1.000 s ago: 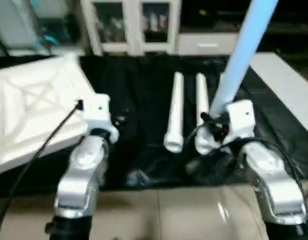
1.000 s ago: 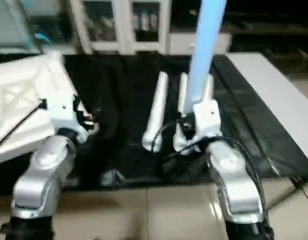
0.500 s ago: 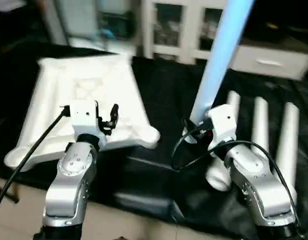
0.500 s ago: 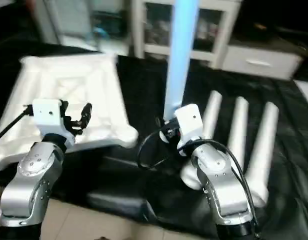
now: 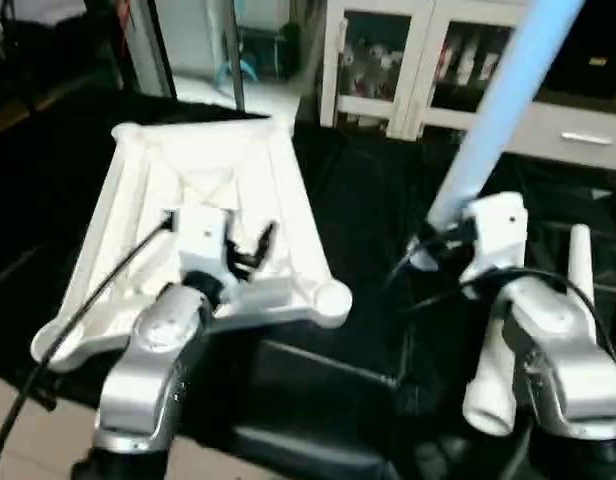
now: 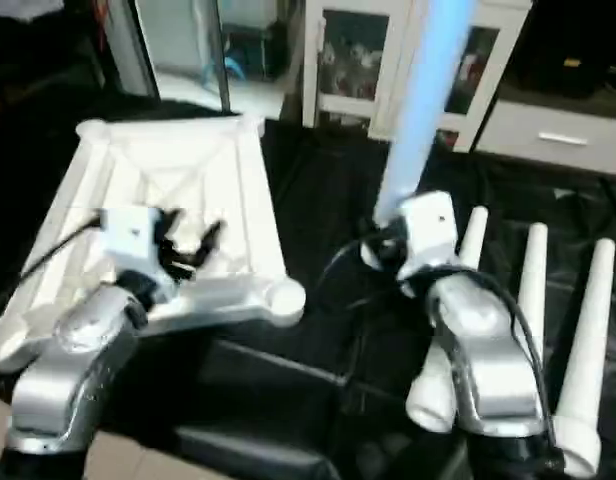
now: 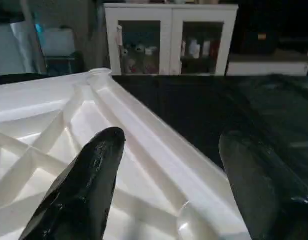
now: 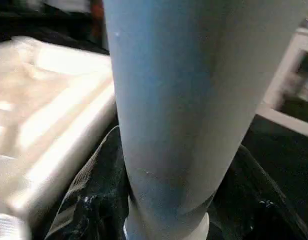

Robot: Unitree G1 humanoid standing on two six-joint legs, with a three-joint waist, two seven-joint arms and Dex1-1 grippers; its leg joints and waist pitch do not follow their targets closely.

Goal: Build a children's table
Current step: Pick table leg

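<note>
The right end effector (image 6: 388, 243) holds one table leg (image 6: 420, 110) upright near its thick end; this stiff, light, smooth tube may slip. The left end effector (image 5: 250, 248) hovers wide above the upturned tabletop (image 5: 198, 180).

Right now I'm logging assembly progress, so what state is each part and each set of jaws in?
Tabletop: ribbed underside up, on the black cover, no leg fitted in the near corner socket.
Held leg: upright, gripped near its lower end.
Spare legs: three, lying flat, unfitted.
Left gripper: jaws open, empty, over the tabletop's edge.
Right gripper: jaws closed on the held leg.
</note>
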